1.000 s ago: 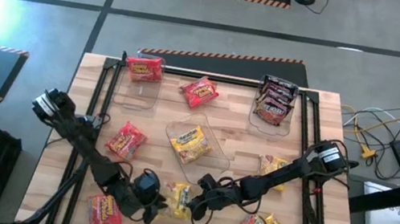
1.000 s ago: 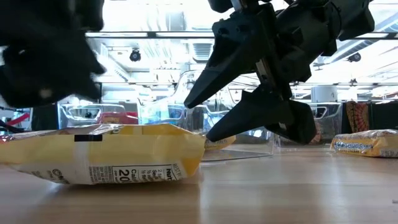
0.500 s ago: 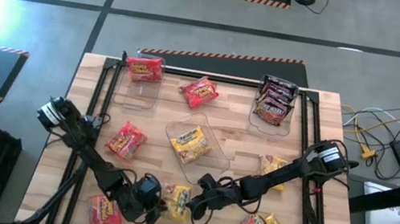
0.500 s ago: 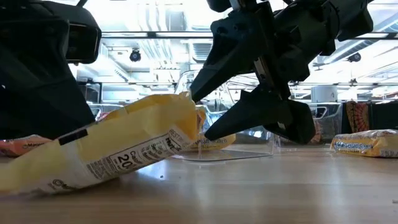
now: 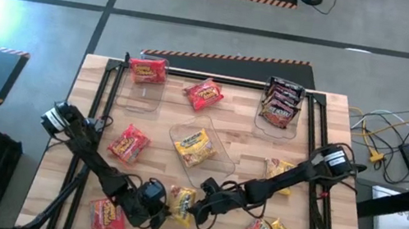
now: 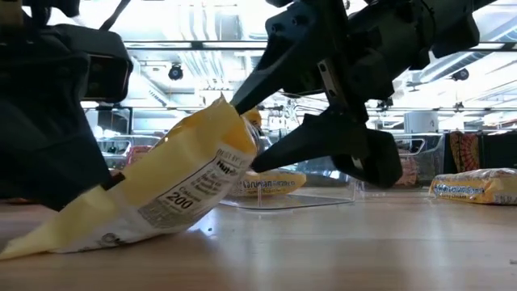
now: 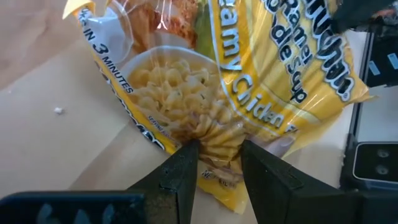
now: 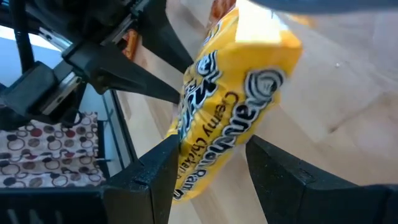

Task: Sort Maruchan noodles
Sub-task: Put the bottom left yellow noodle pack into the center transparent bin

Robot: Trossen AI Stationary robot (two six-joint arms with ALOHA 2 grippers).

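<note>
The yellow packet (image 6: 161, 194) has tilted up, pinched by the left hand (image 7: 214, 165); the right hand (image 8: 208, 158) gapes around it.

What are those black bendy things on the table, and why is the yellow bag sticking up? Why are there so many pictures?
Those are two robot arms. Each ends in a gripper, a pincer with two fingers. The pictures are four cameras looking at once: one from above, one lying level with the wooden table, and one on each arm's wrist.

On the table lie little noodle packets in red, yellow and dark wrappers, plus clear bins for sorting them.

The left gripper is pinching one end of a yellow noodle packet, which is tilted, with one end up off the table. The left wrist camera shows it up close, so you can read "Chicken". The right gripper has its fingers spread on either side of the same packet, without squeezing it.
</note>
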